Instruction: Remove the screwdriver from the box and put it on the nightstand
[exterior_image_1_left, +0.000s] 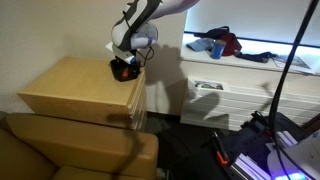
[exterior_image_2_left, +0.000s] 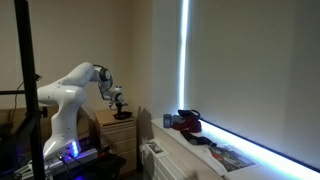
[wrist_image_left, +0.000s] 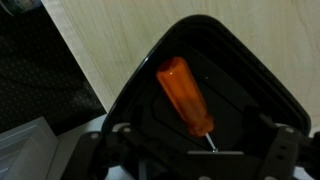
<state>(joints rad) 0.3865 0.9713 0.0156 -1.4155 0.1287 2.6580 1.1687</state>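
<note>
Because the screwdriver (wrist_image_left: 185, 95) lies inside the box (wrist_image_left: 245, 78), my tool (wrist_image_left: 195, 158) hangs directly above it, pointing down.

In an exterior view, from left to right, a brown sofa (exterior_image_1_left: 70, 150) fills the lower left. Behind it stands the light wooden nightstand, whose flat top is my worktop (exterior_image_1_left: 70, 82), bare over most of its surface. The small black box (exterior_image_1_left: 124, 71) sits at the worktop's far right corner, close to the wall. My tool (exterior_image_1_left: 126, 58) is just above it on the end of the white arm. Further right is a white shelf unit (exterior_image_1_left: 235, 95) with clutter on top.

The wrist view, again from left to right, shows dark floor beyond the worktop's edge, then pale wood, then the black box. The screwdriver lies slanted on the box's floor, with its orange handle up and to the left. Its thin metal shaft points down and to the right, toward my tool. My tool's fingers (wrist_image_left: 284, 150) show at the lower left and lower right, well apart. The tool is wide open and holds nothing, and the shaft end lies between the fingers.

I judge the tool is lined up this way so that closing it would pinch the screwdriver across its width. The screwdriver is in the box and not yet lifted. The bare wood to the left looks like a good place to set it down.
</note>
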